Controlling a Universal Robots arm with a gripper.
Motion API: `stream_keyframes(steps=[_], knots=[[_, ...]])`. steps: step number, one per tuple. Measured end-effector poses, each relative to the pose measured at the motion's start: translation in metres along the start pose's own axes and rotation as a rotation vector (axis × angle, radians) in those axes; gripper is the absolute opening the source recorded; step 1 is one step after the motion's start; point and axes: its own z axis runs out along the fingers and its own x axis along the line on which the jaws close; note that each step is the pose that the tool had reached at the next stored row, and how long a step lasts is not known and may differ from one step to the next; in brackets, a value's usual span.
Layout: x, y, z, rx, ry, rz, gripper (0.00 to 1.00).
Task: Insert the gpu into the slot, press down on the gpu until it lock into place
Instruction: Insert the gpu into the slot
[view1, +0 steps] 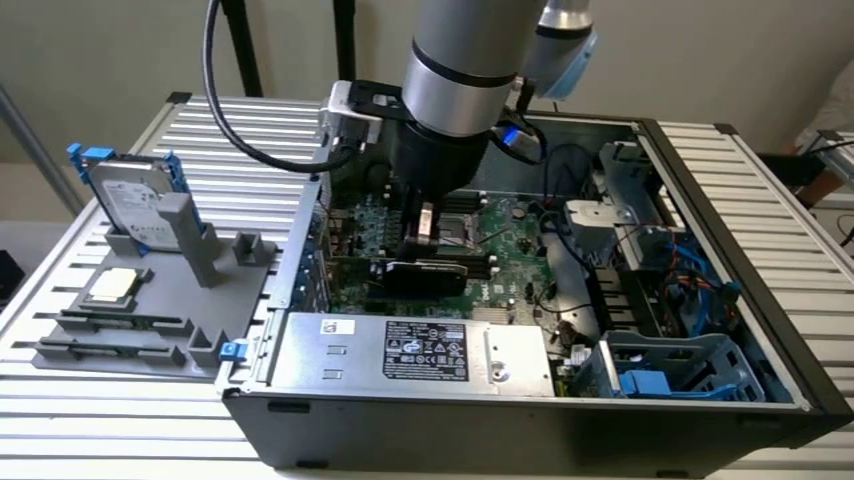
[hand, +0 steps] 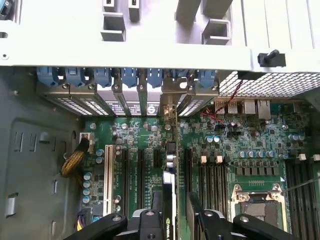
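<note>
Nearest in the exterior view, the open computer case (view1: 534, 440) lies on its side on the ribbed metal surface (view1: 107, 430), with the silver labelled power-supply box (view1: 414, 350) along its front wall. Just behind that box the gpu (view1: 427, 275) stands on its long edge on the green motherboard (view1: 514, 225). Whether it is pushed fully home I cannot tell. The claw (view1: 424, 240) comes straight down onto the card's top edge from the grey arm (view1: 461, 60). In the wrist view the claw (hand: 174, 197) sits astride the gpu (hand: 168, 200), and whether it is clamped on the card or merely straddling it I cannot tell. The card runs between black connector strips toward the case's rear wall, beside the black memory strips (hand: 212, 177) and the processor socket (hand: 255, 200). A row of blue clips (hand: 130, 77) lines that wall. On the exterior view's left, a grey parts holder (view1: 174, 300) carries a hard drive (view1: 134, 195).
</note>
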Motion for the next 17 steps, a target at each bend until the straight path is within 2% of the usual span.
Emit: stream_keyframes(steps=[1, 3, 4, 6, 9, 10, 17], knots=[[-0.0007, 0.0002, -0.0004, 0.0003, -0.0005, -0.001, 0.31], [-0.0016, 0.0003, -0.0009, 0.0013, 0.0005, -0.004, 0.18], [-0.0021, 0.0003, -0.0008, 0.0037, 0.0004, -0.006, 0.18], [-0.003, 0.0003, -0.0007, 0.0106, 0.001, -0.011, 0.11], [-0.0035, 0.0005, -0.0006, 0.0216, 0.0013, -0.017, 0.11], [-0.0035, 0.0007, -0.0005, 0.0233, 0.0013, -0.017, 0.11], [-0.0035, 0.0007, -0.0005, 0.0234, 0.0017, -0.017, 0.11]])
